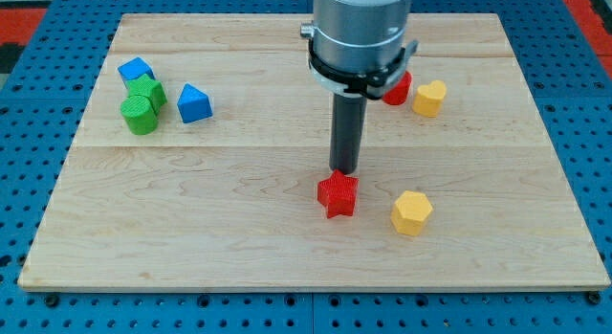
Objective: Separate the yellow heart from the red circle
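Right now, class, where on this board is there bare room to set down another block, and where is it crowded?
Free: the board's bottom-left stretch, below the green blocks and left of the red star; also the middle, between the blue blocks and my tip. Crowded: the top-left cluster, and top right, where the red circle sits beside the yellow heart. The yellow hexagon takes the bottom right.

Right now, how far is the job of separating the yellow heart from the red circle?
Nothing looks done: the yellow heart sits right beside the red circle, which the arm partly hides. In hand: my tip is at the red star, well below the pair. Left: reach the pair and push the heart away.
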Action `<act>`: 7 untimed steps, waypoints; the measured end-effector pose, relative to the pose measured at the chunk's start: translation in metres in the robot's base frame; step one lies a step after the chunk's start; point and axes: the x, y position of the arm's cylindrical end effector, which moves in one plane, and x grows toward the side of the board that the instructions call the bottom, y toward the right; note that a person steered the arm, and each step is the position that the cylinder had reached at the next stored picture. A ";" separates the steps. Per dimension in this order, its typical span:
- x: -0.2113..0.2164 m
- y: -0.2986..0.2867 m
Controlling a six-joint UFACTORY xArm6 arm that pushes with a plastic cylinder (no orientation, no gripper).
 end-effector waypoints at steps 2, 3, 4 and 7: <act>0.039 0.051; 0.043 0.096; -0.003 0.079; -0.134 0.150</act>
